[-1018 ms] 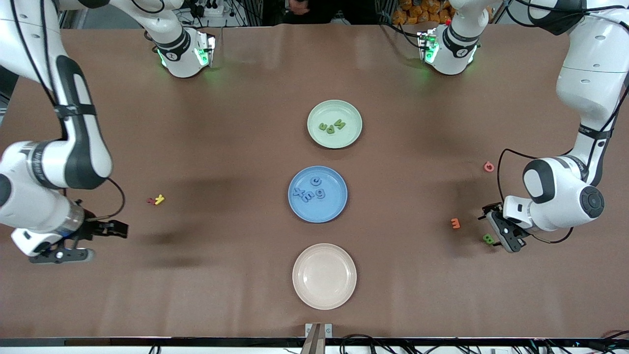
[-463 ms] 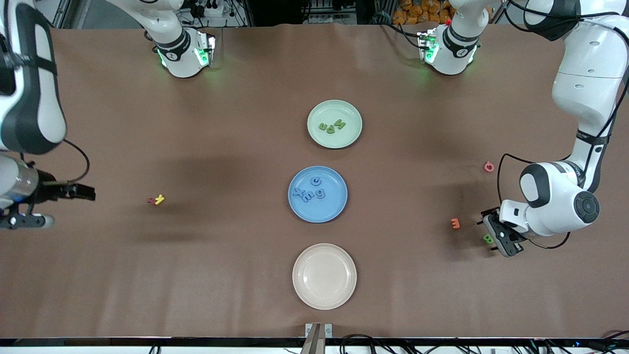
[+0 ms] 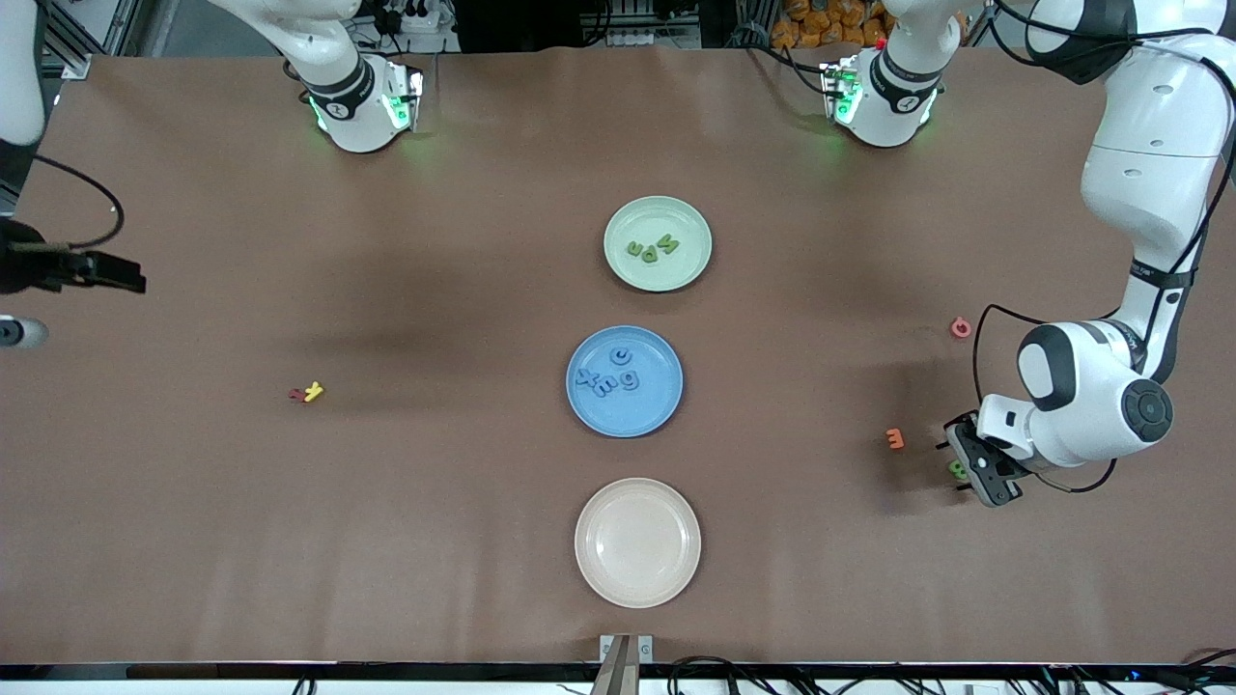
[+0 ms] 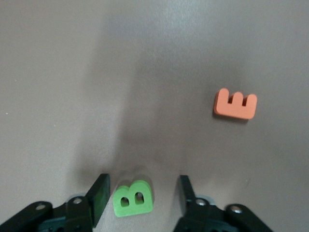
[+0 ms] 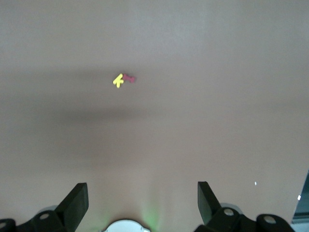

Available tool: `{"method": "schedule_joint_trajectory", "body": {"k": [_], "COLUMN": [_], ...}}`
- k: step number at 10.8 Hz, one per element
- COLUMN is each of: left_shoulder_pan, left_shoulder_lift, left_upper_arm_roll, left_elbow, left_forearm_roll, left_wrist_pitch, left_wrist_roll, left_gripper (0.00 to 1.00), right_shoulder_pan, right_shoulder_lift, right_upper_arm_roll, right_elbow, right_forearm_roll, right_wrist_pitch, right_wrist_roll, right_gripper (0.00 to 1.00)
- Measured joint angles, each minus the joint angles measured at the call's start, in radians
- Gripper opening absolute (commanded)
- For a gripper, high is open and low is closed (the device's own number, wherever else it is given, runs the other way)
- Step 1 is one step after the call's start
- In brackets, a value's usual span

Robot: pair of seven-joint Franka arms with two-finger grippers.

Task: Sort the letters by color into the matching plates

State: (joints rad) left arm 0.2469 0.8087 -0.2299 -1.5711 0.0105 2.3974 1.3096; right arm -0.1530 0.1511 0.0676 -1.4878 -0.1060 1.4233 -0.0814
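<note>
Straddling the green B (image 4: 133, 198) beside the orange E (image 4: 235, 104), left hand (image 4: 140, 200) spread, not touching; front view half-hides the B. Right hand (image 5: 142, 203) spread, cut off at surface (image 3: 435, 541) edge.

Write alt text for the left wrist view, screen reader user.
The left gripper is down at the brown table, its two black fingers astride a green letter B with gaps showing on both sides. An orange letter E lies flat on the table a little way off.
</note>
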Motion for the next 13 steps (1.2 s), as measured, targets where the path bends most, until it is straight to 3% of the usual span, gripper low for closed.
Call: {"method": "schedule_joint_trajectory", "body": {"k": [2,5,13], "left_shoulder_pan": [0.0,-0.001,-0.001], "left_shoulder_lift": [0.001,0.002,0.002], "left_upper_arm_roll": [0.0,0.0,0.001], "left_elbow": [0.004,0.005,0.009], "left_forearm_roll": [0.016,0.02,0.028], "left_wrist_pitch": [0.0,-0.001,-0.001], "left_wrist_roll": [0.003,0.006,0.022], "left_gripper": [0.58,0.53,0.5], "right_shoulder_pan": [0.001,0.008,0.031], "right_shoulder_lift": [-0.013,-0.059,-0.068], "right_upper_arm_roll": [0.002,0.002,-0.001], "right_elbow": [0.072,0.115,0.088], "right_forearm_roll": [0.001,0.05,0.062], "right_wrist_pitch": [-0.088,-0.106,0.091], "right_wrist_roll": [0.001,0.013,0.177], "right_gripper": [1.0,1.0,1.0]}}
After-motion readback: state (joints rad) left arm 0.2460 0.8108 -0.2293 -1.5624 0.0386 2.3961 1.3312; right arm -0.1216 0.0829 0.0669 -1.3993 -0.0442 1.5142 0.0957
